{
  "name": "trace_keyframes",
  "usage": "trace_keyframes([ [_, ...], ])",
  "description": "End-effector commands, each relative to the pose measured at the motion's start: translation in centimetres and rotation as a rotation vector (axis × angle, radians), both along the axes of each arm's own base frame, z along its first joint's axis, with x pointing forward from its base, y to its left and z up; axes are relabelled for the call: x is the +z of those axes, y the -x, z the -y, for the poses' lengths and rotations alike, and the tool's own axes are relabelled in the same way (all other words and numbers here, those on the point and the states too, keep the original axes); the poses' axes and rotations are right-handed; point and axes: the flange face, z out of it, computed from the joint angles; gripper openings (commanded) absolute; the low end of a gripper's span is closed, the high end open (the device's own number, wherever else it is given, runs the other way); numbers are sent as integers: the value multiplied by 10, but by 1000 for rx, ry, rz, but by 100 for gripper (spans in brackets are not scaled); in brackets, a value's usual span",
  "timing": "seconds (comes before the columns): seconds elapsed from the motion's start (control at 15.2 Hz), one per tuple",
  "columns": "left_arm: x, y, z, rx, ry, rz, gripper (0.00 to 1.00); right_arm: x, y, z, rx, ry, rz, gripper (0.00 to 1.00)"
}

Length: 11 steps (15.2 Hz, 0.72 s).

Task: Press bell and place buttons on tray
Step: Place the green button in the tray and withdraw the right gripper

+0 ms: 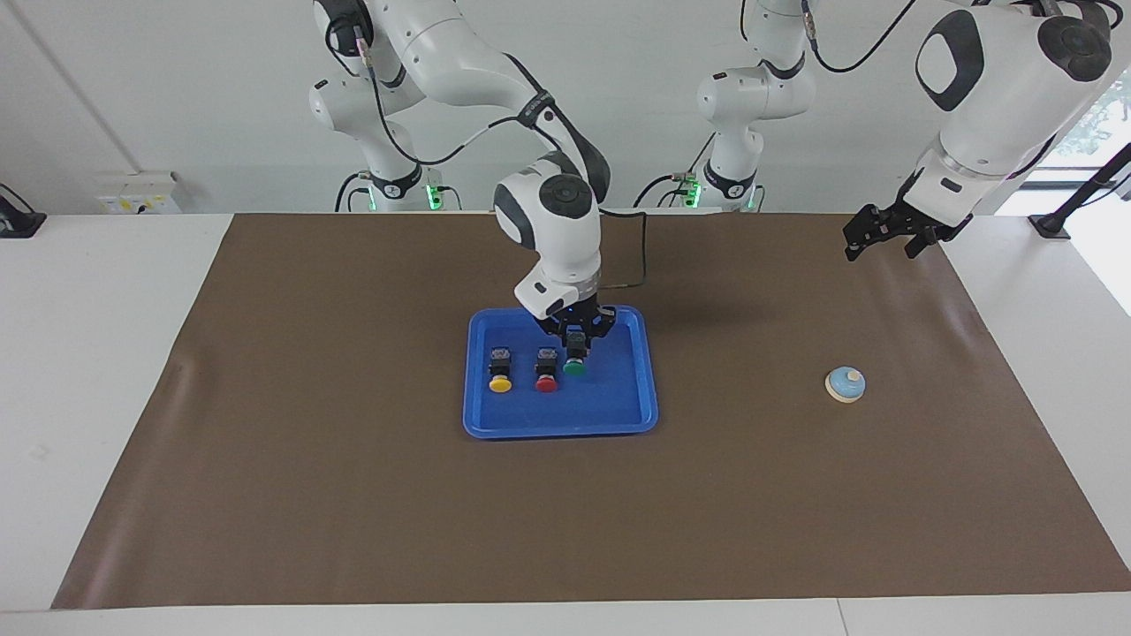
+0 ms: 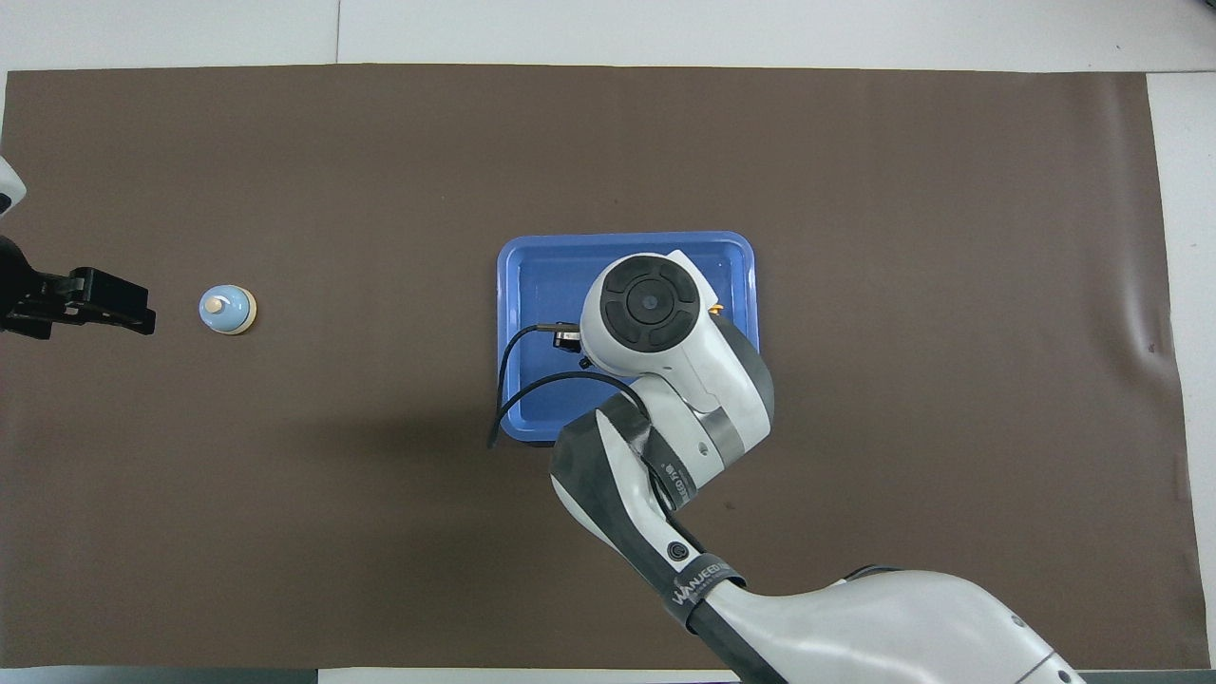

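On brown mat: tray, bell.

tray: glossy blue plastic | table cover: matt brown (creased) sheet

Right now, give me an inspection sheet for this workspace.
Surface: brown mat on white table.
Job's things: bright blue rectangular plastic tray mid-mat holds yellow-capped push button, red-capped push button and green-capped push button in a row; light blue domed call bell on the mat toward the left arm's end.
Clutter: nothing seen.
Grippers: right gripper down at the green one; left gripper raised, waiting.
Cables: black cable loops off right wrist.
Surroundings: white wall, arm bases.
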Motion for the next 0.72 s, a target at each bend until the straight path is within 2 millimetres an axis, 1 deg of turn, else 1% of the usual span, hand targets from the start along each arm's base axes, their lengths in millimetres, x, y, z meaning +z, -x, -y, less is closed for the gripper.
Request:
trace_keyframes([
  [0.0,3,3,-1,7,-8,17,100,2,-4,-1,-17,-5,7,0],
  [0.2,3,3,-1,7,-8,15,100,-6,-1,1,-15,3,-1,0],
  [0.26,3,3,-1,7,-8,17,100,-5,-1,2,-11,5,1,9],
  [0.33,3,3,-1,7,-8,17,100,-6,-1,3,-8,11,-5,67],
  [0.39,3,3,-1,7,-8,17,100,-5,0,4,-5,20,-8,100],
  [0.53,3,3,-1,7,-8,15,100,-1,-2,4,2,40,-11,100],
  [0.59,3,3,-1,7,-8,17,100,3,-3,6,6,60,-20,100],
  [0.66,3,3,-1,7,-8,17,100,13,-7,6,8,71,-21,100],
])
